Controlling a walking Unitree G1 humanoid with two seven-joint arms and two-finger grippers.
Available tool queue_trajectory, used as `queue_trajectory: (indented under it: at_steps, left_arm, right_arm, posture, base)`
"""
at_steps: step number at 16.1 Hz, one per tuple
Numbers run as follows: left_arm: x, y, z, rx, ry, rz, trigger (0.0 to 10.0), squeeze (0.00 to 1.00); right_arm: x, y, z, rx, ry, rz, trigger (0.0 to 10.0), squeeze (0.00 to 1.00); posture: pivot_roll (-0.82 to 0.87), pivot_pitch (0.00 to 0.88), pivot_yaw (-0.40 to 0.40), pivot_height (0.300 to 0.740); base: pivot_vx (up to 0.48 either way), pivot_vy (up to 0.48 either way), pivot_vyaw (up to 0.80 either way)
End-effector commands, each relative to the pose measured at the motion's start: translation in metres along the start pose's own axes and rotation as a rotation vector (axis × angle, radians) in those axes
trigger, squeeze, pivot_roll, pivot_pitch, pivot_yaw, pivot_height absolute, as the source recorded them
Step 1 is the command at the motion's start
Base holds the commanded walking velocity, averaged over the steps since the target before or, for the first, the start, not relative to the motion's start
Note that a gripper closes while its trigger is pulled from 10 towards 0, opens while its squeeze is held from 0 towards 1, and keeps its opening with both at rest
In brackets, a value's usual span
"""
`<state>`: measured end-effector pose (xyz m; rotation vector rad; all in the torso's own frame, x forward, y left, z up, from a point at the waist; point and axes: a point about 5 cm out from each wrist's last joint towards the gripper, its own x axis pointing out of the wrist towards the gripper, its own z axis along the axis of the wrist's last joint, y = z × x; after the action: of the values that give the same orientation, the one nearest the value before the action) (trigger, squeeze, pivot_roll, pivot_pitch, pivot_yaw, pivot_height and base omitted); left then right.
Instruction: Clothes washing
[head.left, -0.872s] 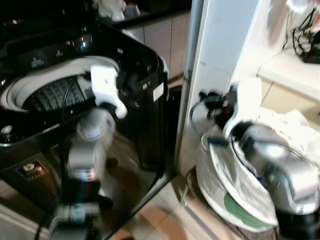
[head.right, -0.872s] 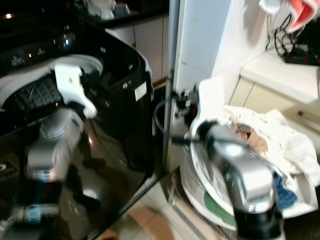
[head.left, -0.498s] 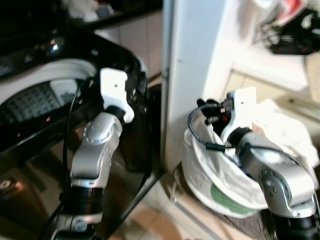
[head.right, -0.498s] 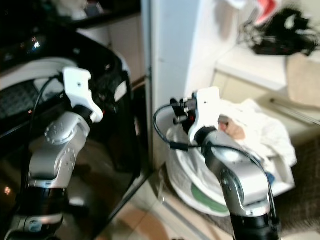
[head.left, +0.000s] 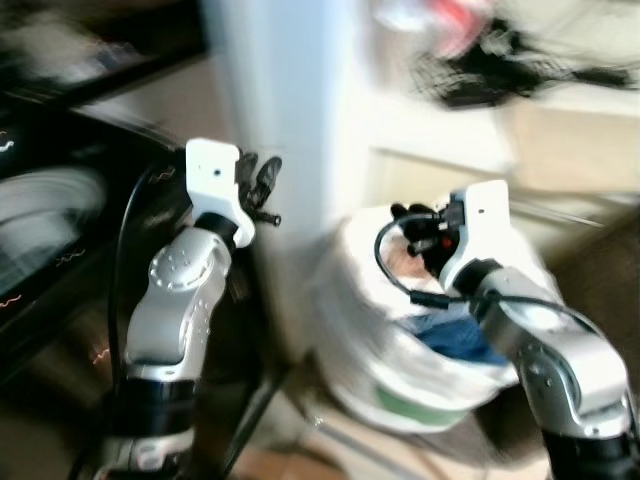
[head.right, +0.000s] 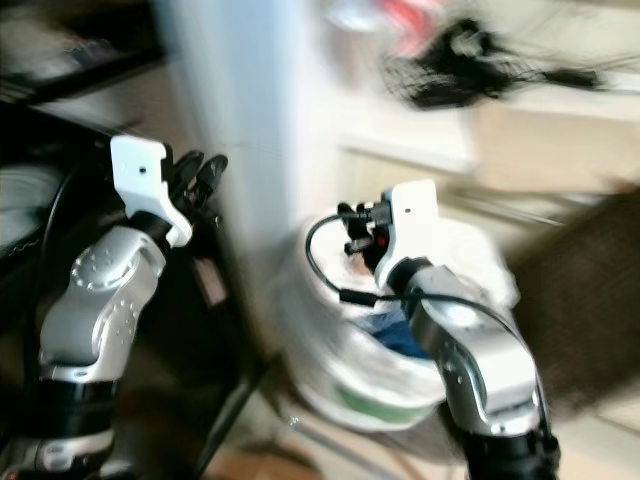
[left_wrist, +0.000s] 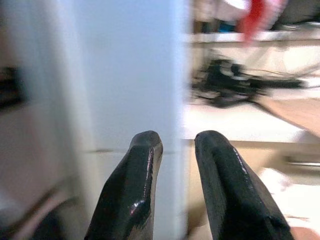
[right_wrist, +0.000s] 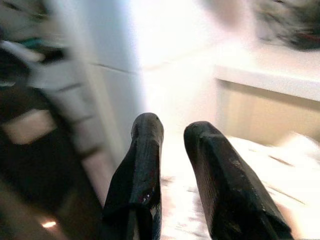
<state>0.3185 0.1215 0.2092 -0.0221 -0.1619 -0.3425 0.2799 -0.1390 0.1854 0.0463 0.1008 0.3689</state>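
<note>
Laundry (head.right: 400, 335) in the white basket (head.right: 330, 370) at right, near the right gripper (right_wrist: 172, 131); both grippers, including the left gripper (left_wrist: 177, 142), slightly parted and empty; motion blur risks a mistimed reach or a knock against the white pillar (head.left: 285, 150).

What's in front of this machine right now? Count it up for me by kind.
Robot grippers: 2, left gripper and right gripper, both empty
Washing machines: 1, washing machine
Laundry baskets: 1, white basket with clothes inside
White pillars: 1, pillar
Total: 5

One laundry basket (head.left: 420, 385), two claws (left_wrist: 176, 145) (right_wrist: 171, 131).
</note>
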Motion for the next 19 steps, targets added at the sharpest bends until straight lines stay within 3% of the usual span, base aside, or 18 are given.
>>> queue_trajectory:
  at_steps: [1,4,9,10,13,15,19]
  left_arm:
    - [-0.003,0.006,0.000,0.002,0.009,0.019,10.0,0.00]
    - [-0.005,0.010,-0.003,-0.002,0.026,0.048,10.0,0.00]
    - [-0.010,0.015,-0.011,0.030,0.075,0.068,10.0,0.00]
    - [-0.011,0.016,-0.013,0.045,0.085,0.059,10.0,0.00]
    - [-0.016,0.011,-0.022,0.045,0.148,-0.045,10.0,0.00]
    - [-0.022,0.001,-0.027,0.032,0.192,-0.153,10.0,0.00]
    - [-0.020,0.003,-0.028,0.034,0.167,-0.101,10.0,0.00]
  right_arm:
    - [0.001,0.001,0.000,-0.004,-0.001,0.010,10.0,0.00]
    - [0.001,0.000,-0.002,-0.015,0.015,0.005,10.0,0.00]
    - [0.001,-0.017,-0.013,-0.131,0.118,-0.006,10.0,0.03]
    - [0.000,-0.022,-0.021,-0.150,0.187,0.018,10.0,1.00]
    - [-0.005,-0.042,-0.040,-0.162,0.342,-0.011,10.0,1.00]
    - [-0.007,-0.056,-0.046,-0.163,0.381,-0.042,10.0,1.00]
    - [-0.010,-0.055,-0.048,-0.159,0.376,-0.014,10.0,1.00]
  posture:
    - [-0.07,0.000,0.032,0.740]
    - [-0.07,0.000,0.031,0.740]
    - [-0.07,0.000,0.028,0.740]
    - [-0.07,0.000,0.028,0.740]
    - [-0.07,0.000,0.026,0.740]
    - [-0.07,0.000,0.023,0.740]
    - [-0.07,0.000,0.023,0.740]
  base:
    - [0.349,0.000,0.00]
    - [0.000,0.000,0.00]
    - [0.000,0.000,0.00]
    - [0.000,0.000,0.00]
    - [0.000,0.000,0.00]
    - [0.000,0.000,0.00]
    - [0.000,0.000,0.00]
